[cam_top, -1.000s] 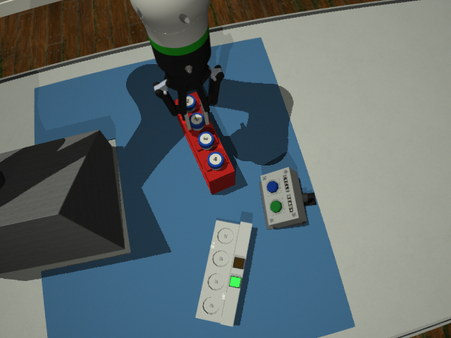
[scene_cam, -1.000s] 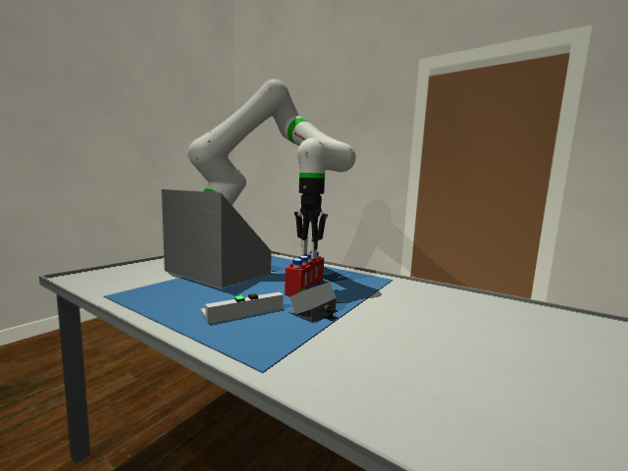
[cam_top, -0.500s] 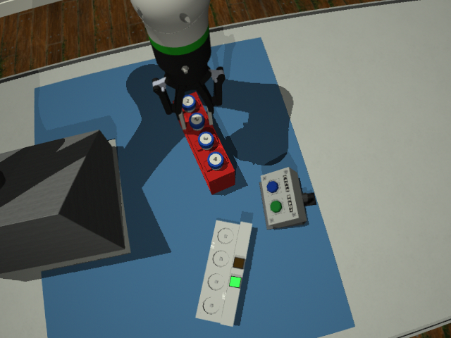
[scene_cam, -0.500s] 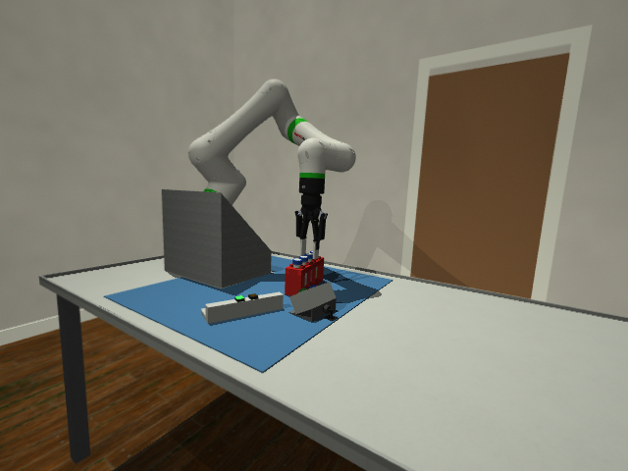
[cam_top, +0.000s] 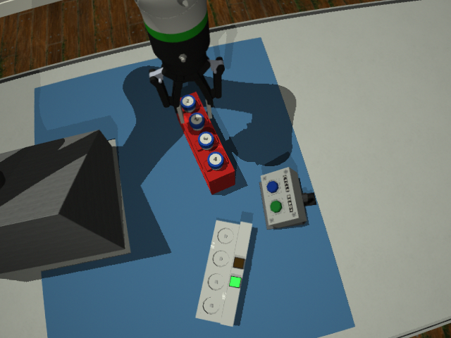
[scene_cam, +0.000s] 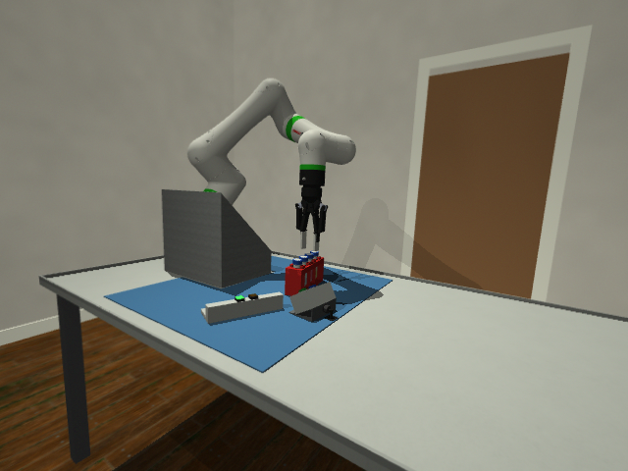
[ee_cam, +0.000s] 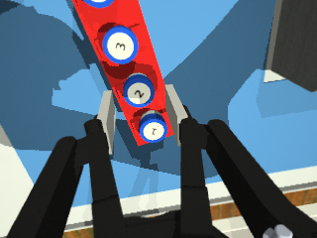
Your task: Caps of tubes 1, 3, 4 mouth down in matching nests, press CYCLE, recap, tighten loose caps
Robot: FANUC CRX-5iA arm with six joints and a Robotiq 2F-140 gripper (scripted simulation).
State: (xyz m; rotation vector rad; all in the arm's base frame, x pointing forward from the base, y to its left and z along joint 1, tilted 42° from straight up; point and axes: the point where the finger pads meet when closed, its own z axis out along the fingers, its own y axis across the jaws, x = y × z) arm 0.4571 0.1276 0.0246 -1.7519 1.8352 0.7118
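The red decapping station (cam_top: 207,145) carries all four blue-rimmed caps: cap 1 (cam_top: 188,103), cap 2 (cam_top: 196,121), cap 3 (cam_top: 206,140) and cap 4 (cam_top: 215,160). My gripper (cam_top: 195,110) hangs clear above the station's tube 1 and tube 2 end, as the exterior view shows (scene_cam: 310,237). It is open and holds nothing. In the wrist view its finger pads stand on either side of the station, with cap 1 (ee_cam: 154,130) and cap 2 (ee_cam: 139,92) below and between them. The cap tray (cam_top: 223,272) has four empty nests. Its green lamp (cam_top: 235,282) is lit and its amber lamp (cam_top: 238,263) is dark.
The small desk (cam_top: 282,198) with the blue CYCLE key (cam_top: 272,186) and the green READY key (cam_top: 275,205) stands right of the station. A large dark grey block (cam_top: 58,203) stands at the left on the blue mat.
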